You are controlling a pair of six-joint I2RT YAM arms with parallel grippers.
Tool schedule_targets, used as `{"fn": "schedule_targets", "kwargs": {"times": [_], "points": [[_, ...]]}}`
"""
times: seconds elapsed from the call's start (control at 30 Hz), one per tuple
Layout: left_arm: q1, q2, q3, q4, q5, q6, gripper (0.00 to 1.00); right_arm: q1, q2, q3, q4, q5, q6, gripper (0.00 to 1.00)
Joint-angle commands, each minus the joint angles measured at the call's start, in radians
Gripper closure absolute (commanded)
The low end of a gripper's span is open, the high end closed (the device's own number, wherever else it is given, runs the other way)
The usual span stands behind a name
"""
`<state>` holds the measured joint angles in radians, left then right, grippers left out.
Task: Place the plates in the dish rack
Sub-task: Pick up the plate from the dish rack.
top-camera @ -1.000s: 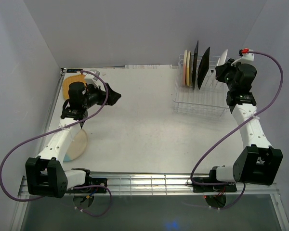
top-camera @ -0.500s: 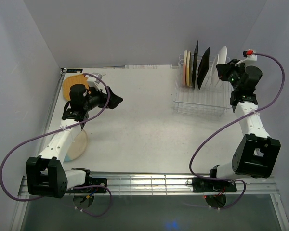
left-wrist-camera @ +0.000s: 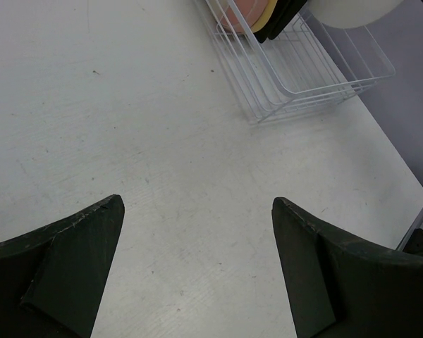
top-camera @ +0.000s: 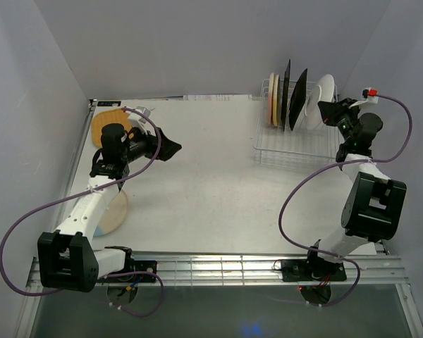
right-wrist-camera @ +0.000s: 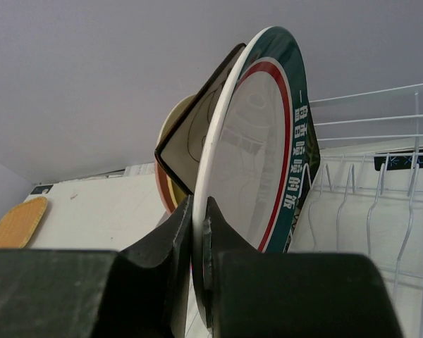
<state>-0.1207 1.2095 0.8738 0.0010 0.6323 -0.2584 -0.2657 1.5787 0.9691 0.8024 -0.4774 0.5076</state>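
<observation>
right gripper (right-wrist-camera: 197, 211) pinches the green-rimmed plate (right-wrist-camera: 257, 148) by its edge, at the dish rack (top-camera: 289, 158) at 2 o'clock. four plates (top-camera: 286, 95) stand inside. left gripper (left-wrist-camera: 197, 203) is wide, empty. orange plate (top-camera: 102, 118) at 10 o'clock and blue-cream plate (top-camera: 113, 211) at 8 o'clock are left.

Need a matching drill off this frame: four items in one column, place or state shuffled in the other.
Items
1. green-rimmed plate
2. orange plate
3. left gripper
4. blue-cream plate

Place or state
A. flat on the table, near left side
B. open, above bare tabletop
C. pinched at its rim by the right gripper, over the dish rack
D. flat at the table's far left corner

Pairs: 1-C, 2-D, 3-B, 4-A
</observation>
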Motion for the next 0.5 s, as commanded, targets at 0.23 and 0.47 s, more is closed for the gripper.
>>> {"fn": "schedule_targets", "kwargs": {"times": [0.23,0.47], "points": [[0.003,-0.06,-0.012,0.025,0.046,0.015,0.04,-0.015,0.128,-0.007,0.411,-0.075,0.149,0.92],[0.003,-0.057,-0.016,0.031,0.044,0.016,0.04,-0.015,0.184,-0.012,0.443,-0.058,0.129,0.92]]}}
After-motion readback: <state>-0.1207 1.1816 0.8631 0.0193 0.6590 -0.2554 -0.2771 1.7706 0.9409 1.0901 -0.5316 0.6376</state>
